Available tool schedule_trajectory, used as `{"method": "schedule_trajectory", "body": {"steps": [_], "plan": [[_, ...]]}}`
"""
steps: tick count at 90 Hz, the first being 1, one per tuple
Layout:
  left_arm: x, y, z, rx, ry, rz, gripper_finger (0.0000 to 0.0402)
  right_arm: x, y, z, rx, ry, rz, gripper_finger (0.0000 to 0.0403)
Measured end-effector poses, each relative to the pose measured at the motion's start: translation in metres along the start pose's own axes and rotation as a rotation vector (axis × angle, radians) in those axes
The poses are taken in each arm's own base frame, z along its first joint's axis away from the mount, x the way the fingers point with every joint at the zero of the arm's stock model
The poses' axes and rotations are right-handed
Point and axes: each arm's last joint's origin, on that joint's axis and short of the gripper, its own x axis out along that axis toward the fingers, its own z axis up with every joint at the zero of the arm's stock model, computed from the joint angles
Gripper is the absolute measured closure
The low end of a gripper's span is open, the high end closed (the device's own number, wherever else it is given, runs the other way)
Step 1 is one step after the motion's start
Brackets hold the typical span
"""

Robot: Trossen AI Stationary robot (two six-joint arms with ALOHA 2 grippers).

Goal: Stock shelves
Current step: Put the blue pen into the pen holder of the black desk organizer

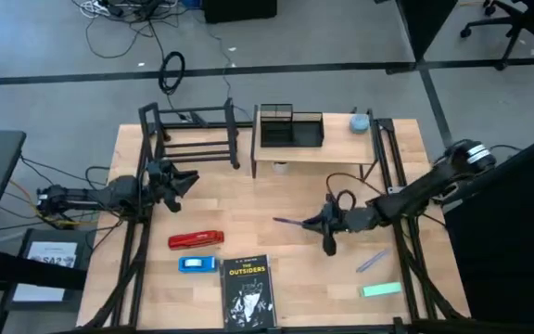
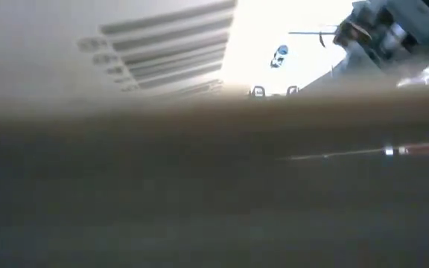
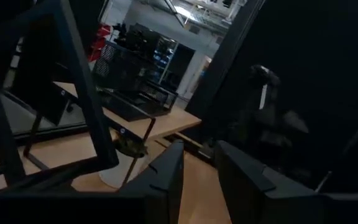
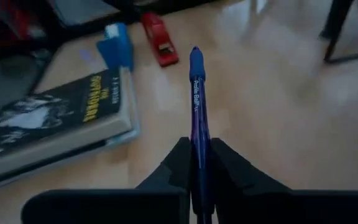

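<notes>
The right gripper (image 4: 197, 163) is clamping a blue plastic pen (image 4: 197, 93) above mid-table. The left gripper (image 1: 182, 181), fingers apparently parted, is waiting beside the open black metal tube-frame rack (image 1: 193, 134); the light wood plank shelf (image 1: 341, 141) is standing at the table's far edge.

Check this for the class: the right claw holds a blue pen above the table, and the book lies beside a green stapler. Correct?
Not quite. The right claw does grip the blue pen, and the book is there, but the stapler is red, not green, as the right wrist view shows.
</notes>
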Motion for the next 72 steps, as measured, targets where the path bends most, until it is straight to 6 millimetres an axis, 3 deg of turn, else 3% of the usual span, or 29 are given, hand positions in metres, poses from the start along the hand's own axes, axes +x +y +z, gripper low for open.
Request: {"method": "schedule_trajectory", "body": {"steps": [23,40,56,72], "plan": [[0.000,0.000,-0.001,0.005,0.008,0.004,0.0326,-0.032,-0.010,0.136,-0.225,0.118,-0.155,0.0400],[0.000,0.001,-0.003,0.015,0.029,0.012,0.0326,-0.039,-0.047,0.226,-0.431,0.177,-0.316,0.0400],[0.002,0.001,-0.004,0.019,0.041,0.017,0.0326,-0.024,-0.097,0.276,-0.659,0.349,-0.437,0.0400],[0.003,0.002,-0.007,0.028,0.063,0.026,0.0326,-0.005,-0.139,0.295,-0.943,0.569,-0.492,0.0397]]}}
